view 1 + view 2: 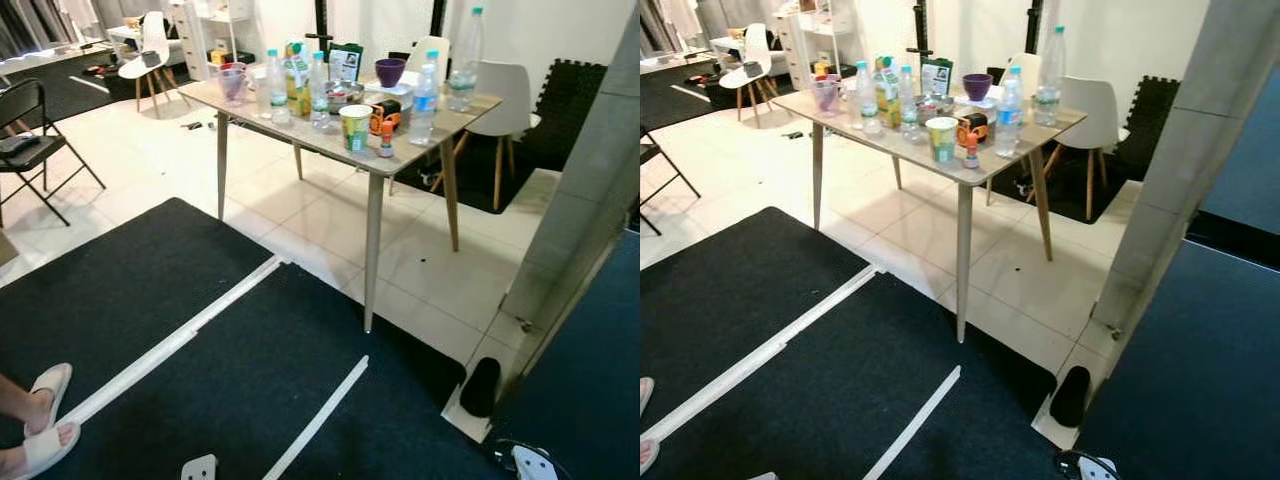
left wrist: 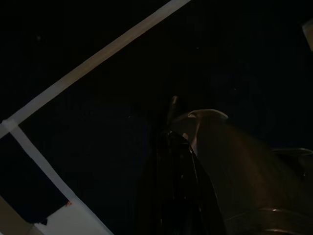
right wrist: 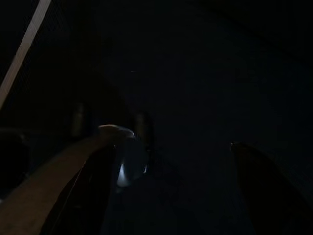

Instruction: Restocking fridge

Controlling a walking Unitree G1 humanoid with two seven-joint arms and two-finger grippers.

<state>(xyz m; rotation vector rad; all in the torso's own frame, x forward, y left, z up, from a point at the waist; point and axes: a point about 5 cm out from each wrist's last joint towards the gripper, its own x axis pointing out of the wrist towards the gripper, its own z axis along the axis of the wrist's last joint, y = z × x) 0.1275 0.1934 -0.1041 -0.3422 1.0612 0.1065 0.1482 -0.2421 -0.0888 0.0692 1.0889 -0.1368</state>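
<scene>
Both arms of the robot hang idle low over the black floor mat (image 1: pixel 250 380), well short of the goods waiting to be stocked. The left tool (image 2: pixel 186 122) points down at the dark mat near a crossing of white tape strips (image 2: pixel 98 54), and whether it is open or closed cannot be told in the gloom. The right tool (image 3: pixel 178 139) hangs over the same dark mat with its two fingers standing clearly apart, open and holding nothing. Ahead of both tools, across the mat and a stretch of pale tiled floor (image 1: pixel 330 220), stands the slim-legged counter (image 1: pixel 440 125), well apart from them and set higher than either. On it, none touched by a tool, stand three small water bottles with blue caps (image 1: pixel 275 75) (image 1: pixel 318 85) (image 1: pixel 425 100), a large clear bottle (image 1: pixel 465 55) at the far corner on the right tool's side, a yellow and green juice carton (image 1: pixel 296 80), a purple bowl (image 1: pixel 390 70), a pinkish jug (image 1: pixel 232 82) at the end on the left tool's side, a green and white paper cup (image 1: pixel 355 127) and a small orange-capped bottle (image 1: pixel 386 138) at the edge nearest the tools. A grey pillar (image 1: pixel 590 200) rises on the right tool's side. A black folding chair (image 1: pixel 25 140) stands far out on the left tool's side. A person's foot in a white slipper (image 1: pixel 40 420) rests on the mat beyond the left tool.
</scene>
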